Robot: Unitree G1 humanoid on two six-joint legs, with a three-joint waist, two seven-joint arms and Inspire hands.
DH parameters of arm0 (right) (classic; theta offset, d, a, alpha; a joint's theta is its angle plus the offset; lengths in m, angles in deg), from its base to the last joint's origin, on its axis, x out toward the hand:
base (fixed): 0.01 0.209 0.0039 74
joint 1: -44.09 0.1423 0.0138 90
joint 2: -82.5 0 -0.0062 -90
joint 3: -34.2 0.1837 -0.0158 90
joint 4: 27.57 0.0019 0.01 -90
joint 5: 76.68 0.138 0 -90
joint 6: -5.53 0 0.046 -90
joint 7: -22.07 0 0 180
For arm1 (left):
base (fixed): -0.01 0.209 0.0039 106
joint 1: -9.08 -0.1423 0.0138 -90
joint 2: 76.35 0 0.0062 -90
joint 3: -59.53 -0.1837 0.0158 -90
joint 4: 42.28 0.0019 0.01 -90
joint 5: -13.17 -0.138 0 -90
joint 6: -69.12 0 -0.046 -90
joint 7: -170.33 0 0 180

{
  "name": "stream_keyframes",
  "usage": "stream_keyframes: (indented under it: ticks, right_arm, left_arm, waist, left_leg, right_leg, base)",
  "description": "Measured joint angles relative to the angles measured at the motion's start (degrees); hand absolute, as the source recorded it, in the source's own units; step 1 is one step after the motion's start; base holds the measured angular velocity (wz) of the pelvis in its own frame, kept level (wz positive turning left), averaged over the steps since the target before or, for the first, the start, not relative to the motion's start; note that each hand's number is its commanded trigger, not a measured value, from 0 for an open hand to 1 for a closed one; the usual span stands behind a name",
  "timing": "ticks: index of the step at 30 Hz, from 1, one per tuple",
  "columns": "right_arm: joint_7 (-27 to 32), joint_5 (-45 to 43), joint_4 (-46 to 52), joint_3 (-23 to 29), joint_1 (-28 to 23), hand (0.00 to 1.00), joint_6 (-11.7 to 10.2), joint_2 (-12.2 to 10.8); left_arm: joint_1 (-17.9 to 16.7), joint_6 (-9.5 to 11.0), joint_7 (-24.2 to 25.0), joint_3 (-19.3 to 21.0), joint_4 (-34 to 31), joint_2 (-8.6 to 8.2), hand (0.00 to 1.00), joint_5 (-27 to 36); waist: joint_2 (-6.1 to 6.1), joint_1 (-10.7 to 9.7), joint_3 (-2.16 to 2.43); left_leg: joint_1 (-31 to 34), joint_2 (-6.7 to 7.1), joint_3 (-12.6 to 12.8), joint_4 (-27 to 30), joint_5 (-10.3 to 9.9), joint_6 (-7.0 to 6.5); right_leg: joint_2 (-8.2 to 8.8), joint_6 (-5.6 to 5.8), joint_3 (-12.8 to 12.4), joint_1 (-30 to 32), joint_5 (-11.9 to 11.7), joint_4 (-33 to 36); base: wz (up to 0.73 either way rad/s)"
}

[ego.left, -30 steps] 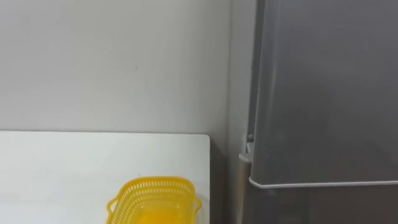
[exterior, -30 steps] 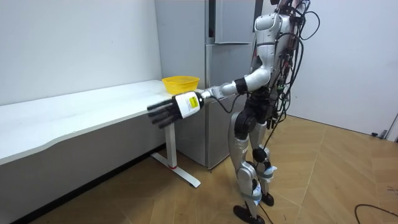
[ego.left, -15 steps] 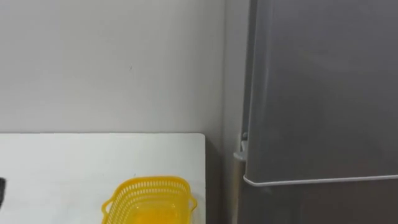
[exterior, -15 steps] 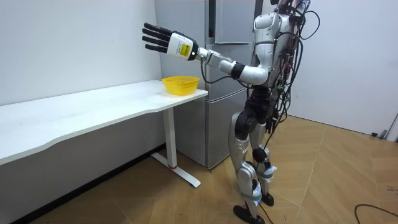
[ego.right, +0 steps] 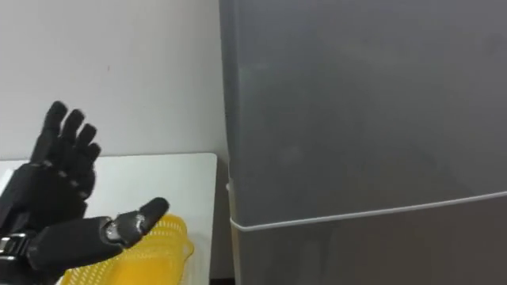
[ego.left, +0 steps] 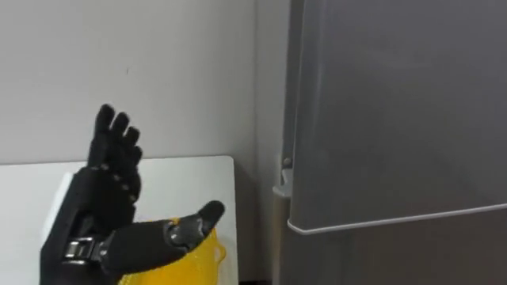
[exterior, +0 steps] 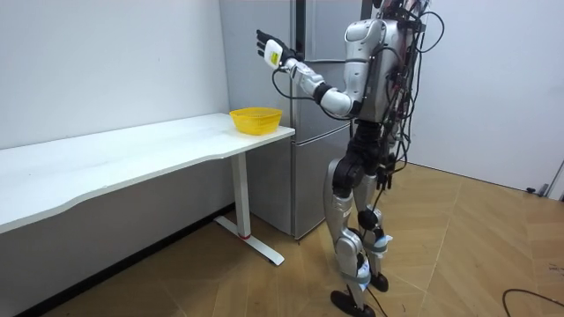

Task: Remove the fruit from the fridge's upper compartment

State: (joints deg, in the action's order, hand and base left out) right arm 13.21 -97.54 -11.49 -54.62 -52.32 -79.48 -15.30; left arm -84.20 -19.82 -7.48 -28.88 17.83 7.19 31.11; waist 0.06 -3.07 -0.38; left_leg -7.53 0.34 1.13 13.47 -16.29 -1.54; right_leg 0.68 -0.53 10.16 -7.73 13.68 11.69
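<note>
The left hand (ego.right: 47, 202) is up at the left, fingers (ego.right: 71, 131) spread, thumb out over the yellow basket (ego.right: 154, 257) on the white desk (ego.right: 158, 176). Alongside, the fridge (ego.right: 356, 111) stands closed.

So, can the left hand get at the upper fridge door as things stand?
Probably yes. The left hand is raised and open, left of the closed upper fridge door, above the yellow basket, with nothing between them.

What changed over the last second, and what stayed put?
The left hand swung up from table height to about shoulder height, toward the fridge's upper door, fingers straight and holding nothing. The eye views' camera shifted too. The yellow basket stayed at the end of the table, and the door stayed shut.
</note>
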Motion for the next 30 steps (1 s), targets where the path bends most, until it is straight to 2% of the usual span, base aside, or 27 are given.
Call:
stream_keyframes:
  ticks: [5,9,17,26,30]
  right_arm:
    - [0.1,0.2,-0.3,-0.1,0.1,0.00,0.1,0.3]
    - [0.1,0.1,-1.2,-2.2,0.6,0.00,0.1,0.4]
    - [0.1,0.1,-2.8,-2.2,1.1,0.00,0.1,1.0]
    - [1.3,0.7,-4.1,-2.3,1.4,0.00,0.1,1.6]
    - [2.0,0.6,-4.2,-2.8,1.5,0.00,0.1,1.6]
  left_arm:
    - [1.1,-0.5,4.8,-0.2,0.0,0.44,0.00,0.4]
    - [1.1,-1.5,9.5,-1.2,0.0,0.54,0.00,0.6]
    - [1.1,-2.6,18.1,-3.5,0.0,0.63,0.00,0.6]
    - [1.1,-3.6,23.0,-5.4,0.0,0.77,0.00,0.7]
    - [1.1,-3.7,23.5,-5.9,-0.1,1.84,0.00,3.0]
  waist:
    - [0.77,-0.2,0.33]
    - [1.06,-0.5,0.18]
    - [1.81,-1.6,0.12]
    - [2.26,-2.0,0.22]
    - [2.23,-2.5,0.20]
  left_leg:
    - [-0.2,-0.01,0.2,0.0,0.0,0.00]
    - [-0.2,-0.01,0.6,-0.1,0.0,0.00]
    - [0.0,-0.57,1.7,-0.1,0.1,-0.14]
    - [-0.3,-0.57,2.0,-0.7,0.6,-0.22]
    - [-0.4,-0.58,2.0,-0.8,0.6,-0.20]
  right_leg:
    - [-0.02,0.07,-0.3,0.0,-0.1,0.0]
    - [0.00,0.10,-0.2,-0.3,-0.2,-0.1]
    - [-0.15,0.01,-0.7,0.1,-0.9,-0.1]
    - [-0.05,0.04,-1.4,0.4,-1.1,0.0]
    - [-0.03,0.04,-1.4,0.3,-1.1,0.0]
  base:
    - [-0.03]
    - [0.02]
    - [-0.05]
    - [-0.02]
    - [0.00]
